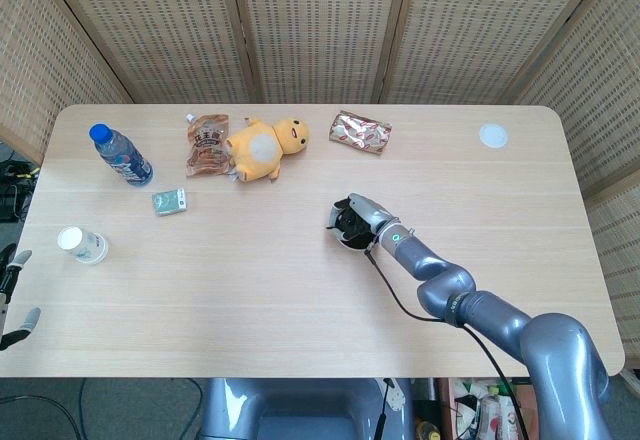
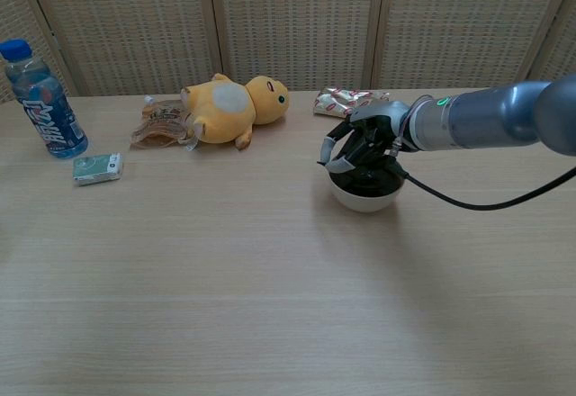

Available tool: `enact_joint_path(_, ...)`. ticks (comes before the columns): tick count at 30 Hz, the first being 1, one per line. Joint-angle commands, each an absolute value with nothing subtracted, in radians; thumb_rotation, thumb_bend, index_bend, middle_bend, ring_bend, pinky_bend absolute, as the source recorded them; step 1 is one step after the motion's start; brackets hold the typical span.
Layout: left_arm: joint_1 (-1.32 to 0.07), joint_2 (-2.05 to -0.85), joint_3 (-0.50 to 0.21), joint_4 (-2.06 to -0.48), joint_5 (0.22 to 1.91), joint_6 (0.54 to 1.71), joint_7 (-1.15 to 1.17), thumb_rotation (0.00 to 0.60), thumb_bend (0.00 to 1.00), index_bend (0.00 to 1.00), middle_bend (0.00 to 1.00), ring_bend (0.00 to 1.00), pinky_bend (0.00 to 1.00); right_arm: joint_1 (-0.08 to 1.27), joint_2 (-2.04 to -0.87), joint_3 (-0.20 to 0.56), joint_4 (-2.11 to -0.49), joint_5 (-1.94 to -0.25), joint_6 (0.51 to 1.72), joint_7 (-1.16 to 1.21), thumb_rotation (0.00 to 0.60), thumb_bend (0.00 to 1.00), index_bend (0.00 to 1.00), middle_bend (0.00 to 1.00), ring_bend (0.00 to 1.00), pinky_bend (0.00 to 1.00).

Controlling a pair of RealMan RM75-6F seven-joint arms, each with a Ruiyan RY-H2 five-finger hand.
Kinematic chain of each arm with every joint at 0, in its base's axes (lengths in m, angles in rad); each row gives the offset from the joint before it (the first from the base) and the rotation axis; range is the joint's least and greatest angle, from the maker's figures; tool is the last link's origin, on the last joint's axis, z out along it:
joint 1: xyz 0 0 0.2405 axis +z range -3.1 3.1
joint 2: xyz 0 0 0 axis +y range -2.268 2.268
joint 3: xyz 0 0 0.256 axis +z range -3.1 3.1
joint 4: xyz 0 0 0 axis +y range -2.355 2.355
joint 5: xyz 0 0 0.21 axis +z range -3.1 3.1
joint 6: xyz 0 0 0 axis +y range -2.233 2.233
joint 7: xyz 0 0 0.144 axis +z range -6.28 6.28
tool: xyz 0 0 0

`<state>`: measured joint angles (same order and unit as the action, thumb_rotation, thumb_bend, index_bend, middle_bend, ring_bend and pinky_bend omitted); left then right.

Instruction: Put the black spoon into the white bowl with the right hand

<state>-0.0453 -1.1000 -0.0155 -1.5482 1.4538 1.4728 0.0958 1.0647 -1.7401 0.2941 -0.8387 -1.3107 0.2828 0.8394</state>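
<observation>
The white bowl stands a little right of the table's middle, and its rim peeks out beside my right hand in the head view. My right hand hangs over the bowl with its dark fingers curled down into it. The black spoon seems to be gripped in those fingers, but it blends with them and with the bowl's dark inside, so I cannot make out its shape. My left hand sits low at the table's left edge, fingers apart and holding nothing.
Along the back stand a water bottle, a snack packet, a yellow plush toy and a foil packet. A small green box and a paper cup lie left. A white lid is back right.
</observation>
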Motion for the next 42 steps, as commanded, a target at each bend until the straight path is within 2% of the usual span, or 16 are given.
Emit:
enact_joint_path(1,-0.047,-1.102,-0.016,-1.548,1.455,1.471,0.096,0.600,0.34,0.08,0.03,0.02,0.00,1.057,-1.722,0.293,-0.879,-1.327,0.288,0.848,0.600,0.83,0.71,0.95,0.99,1.00)
enact_joint_path(10,-0.050,-1.104,-0.018,-1.547,1.459,1.468,0.095,0.600,0.34,0.08,0.03,0.02,0.00,1.023,-1.658,0.279,-0.971,-1.352,0.300,0.868,0.600,0.83,0.71,0.95,0.99,1.00)
enact_joint_path(27,-0.034,-1.099,-0.012,-1.565,1.450,1.480,0.116,0.600,0.34,0.08,0.03,0.02,0.00,1.086,-1.717,0.297,-0.831,-1.366,0.251,0.893,0.600,0.83,0.71,0.95,0.99,1.00)
enact_joint_path(42,-0.047,-1.109,-0.014,-1.559,1.461,1.465,0.111,0.600,0.34,0.08,0.03,0.02,0.00,1.036,-1.647,0.263,-0.952,-1.390,0.277,0.914,0.600,0.83,0.71,0.95,0.99,1.00)
